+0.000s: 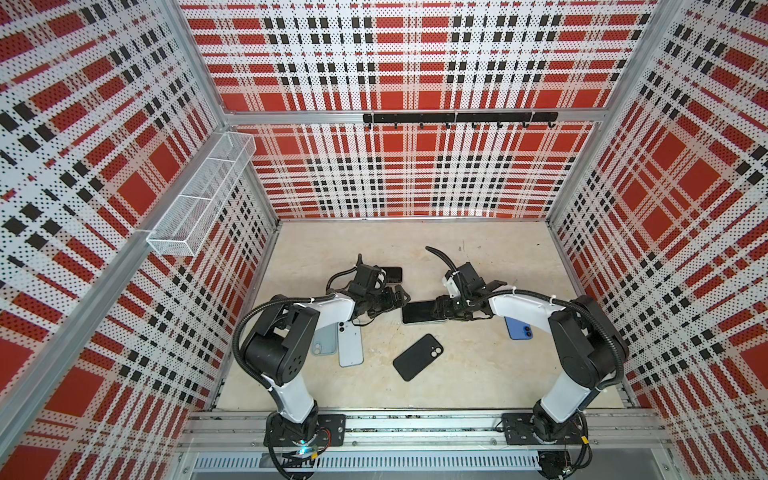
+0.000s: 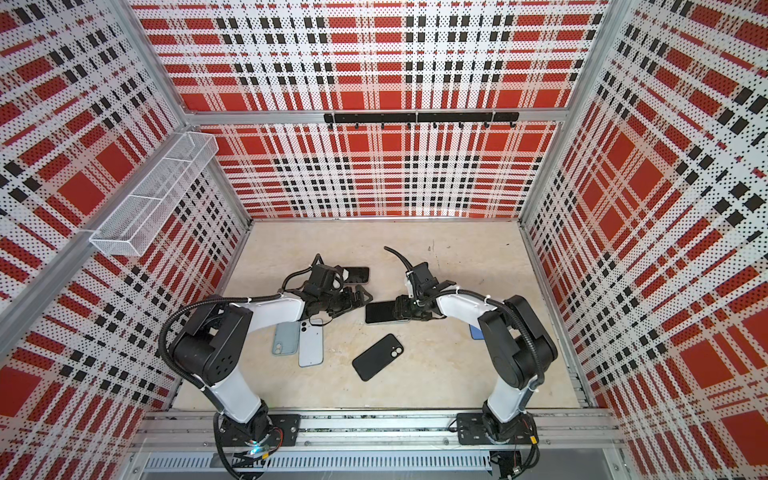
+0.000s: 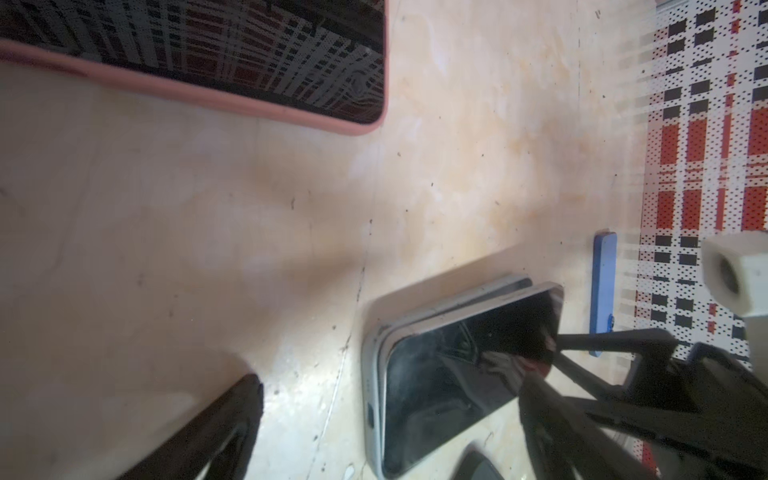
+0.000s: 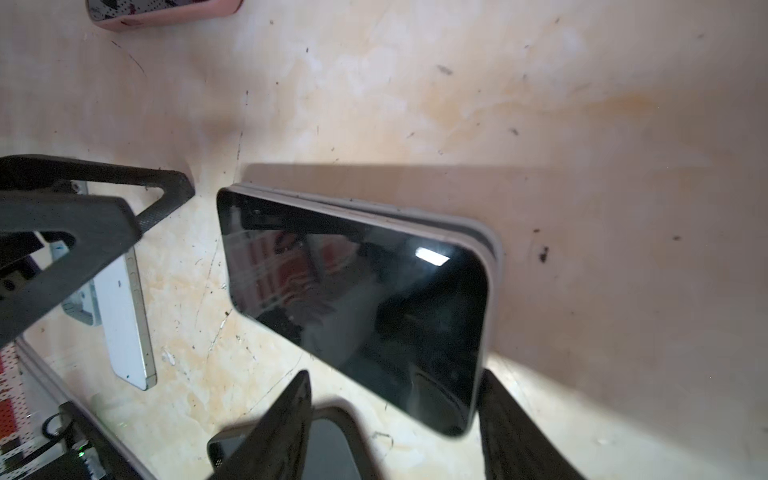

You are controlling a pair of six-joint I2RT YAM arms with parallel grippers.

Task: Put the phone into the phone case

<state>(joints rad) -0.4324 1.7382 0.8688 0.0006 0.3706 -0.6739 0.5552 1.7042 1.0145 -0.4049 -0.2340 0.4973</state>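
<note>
The dark-screened phone (image 1: 419, 311) is lying mid-counter (image 1: 478, 386), tilting on its pale case (image 4: 494, 249) and not seated. The right claw (image 1: 439, 309) is standing half open astride its 3 o'clock end, seemingly gripping nothing. The left claw (image 1: 395, 300), wide open and empty, is hovering at 9 o'clock. Uneven pressing risks skating the phone off, since nothing is pinning the case. I am counting four phones, four cases and two claws.
</note>
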